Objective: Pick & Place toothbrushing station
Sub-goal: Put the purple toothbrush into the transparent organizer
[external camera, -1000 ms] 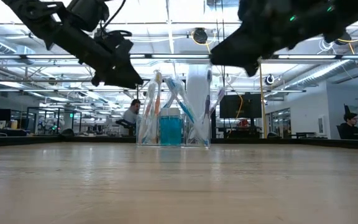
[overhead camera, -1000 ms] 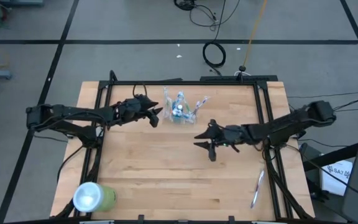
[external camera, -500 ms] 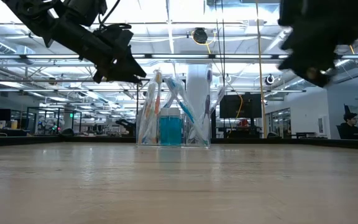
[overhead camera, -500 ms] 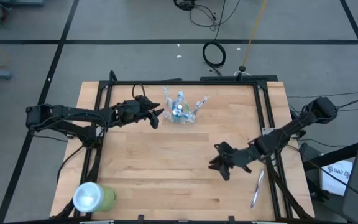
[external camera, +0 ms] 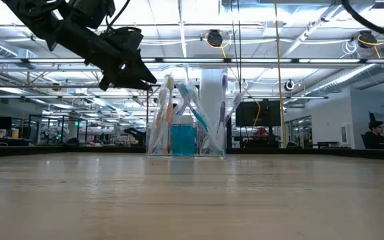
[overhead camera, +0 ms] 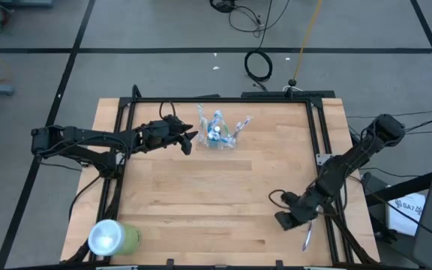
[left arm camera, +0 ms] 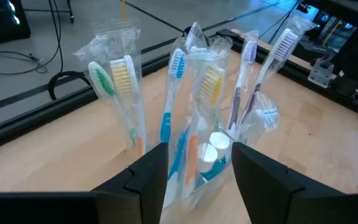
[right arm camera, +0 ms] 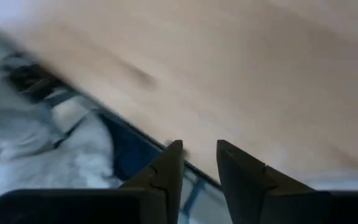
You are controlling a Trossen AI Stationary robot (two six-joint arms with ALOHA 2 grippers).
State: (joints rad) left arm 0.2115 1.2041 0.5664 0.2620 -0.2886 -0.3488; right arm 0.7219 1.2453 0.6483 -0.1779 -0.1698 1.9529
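High view shows the small clear, colourless plastic cup (overhead camera: 216, 136) standing upright near the far edge of the light wooden counter (overhead camera: 201, 202), holding several toothbrushes in clear wrappers that fan outward. The left tool (overhead camera: 189, 139) hangs just beside the cup on its left side, apart from it. In the left wrist view its two dark fingers (left arm camera: 151, 171) stand apart with nothing between them, and the cup (left arm camera: 204, 163) with its wrapped brushes, green, yellow, blue and purple among them, sits right ahead of the gap.

The right tool (overhead camera: 285, 220) is well away from the cup, low over the counter's near right corner, just beside a wrapped toothbrush (overhead camera: 310, 227) lying flat near the right edge. In the right wrist view its fingers (right arm camera: 166, 168) stand a narrow gap apart, with nothing between them.

An opaque light-green cup with a whitish top (overhead camera: 112, 238) stands upright at the near left corner.

Low view shows the clear cup (external camera: 184, 139) upright with the left tool (external camera: 135, 73) above and beside it.
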